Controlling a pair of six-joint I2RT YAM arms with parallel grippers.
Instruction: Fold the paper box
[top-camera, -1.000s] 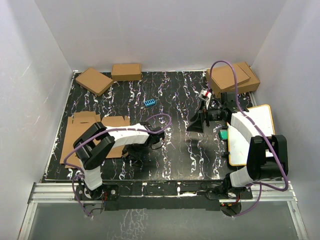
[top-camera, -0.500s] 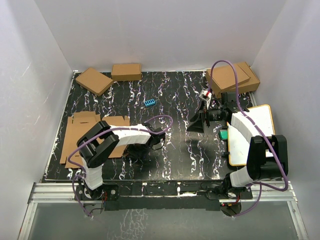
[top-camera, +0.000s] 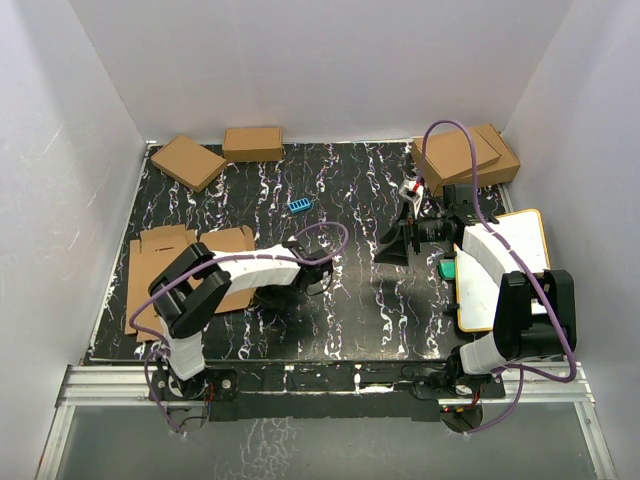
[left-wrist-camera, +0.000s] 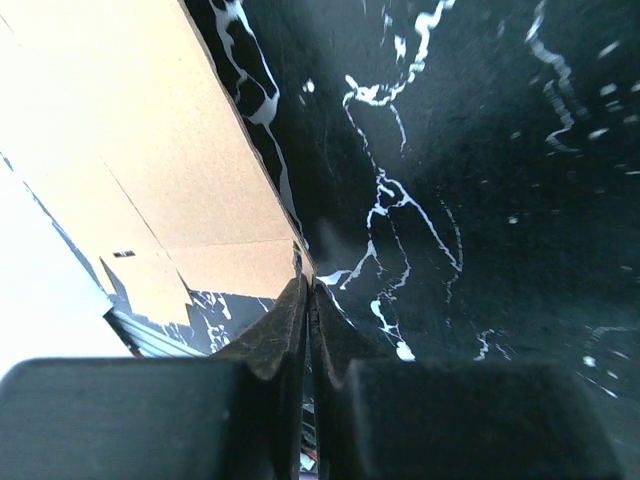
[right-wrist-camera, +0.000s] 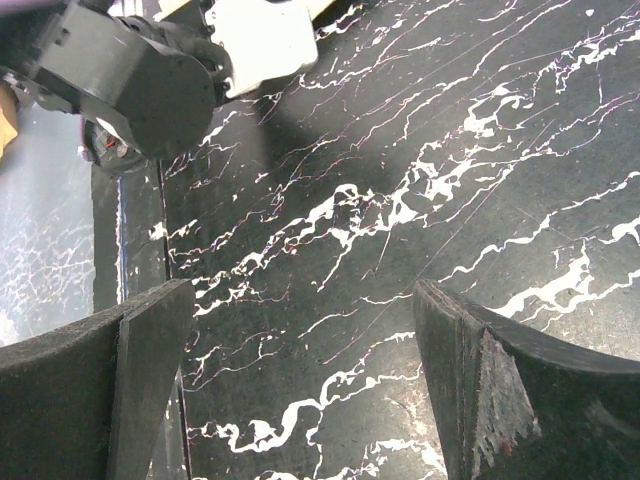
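Observation:
The paper box (top-camera: 170, 270) is a flat brown creased cardboard sheet at the left of the black marbled table. It also fills the upper left of the left wrist view (left-wrist-camera: 150, 150). My left gripper (top-camera: 264, 292) reaches back to the sheet's right edge. In the left wrist view its jaws (left-wrist-camera: 308, 285) are pressed together on the sheet's corner, and that side of the sheet looks lifted off the table. My right gripper (top-camera: 392, 250) is open and empty over bare table at centre right, jaws wide apart (right-wrist-camera: 300, 340).
Two small closed brown boxes (top-camera: 187, 161) (top-camera: 252, 143) lie at the back left. Two larger stacked brown boxes (top-camera: 465, 155) stand at the back right. A small blue object (top-camera: 300, 205) lies mid-table. A white board (top-camera: 505, 265) and a green item (top-camera: 447, 268) lie at the right edge.
My left gripper has moved slightly toward the back, and the sheet's right side has shifted with it. The right arm has not moved.

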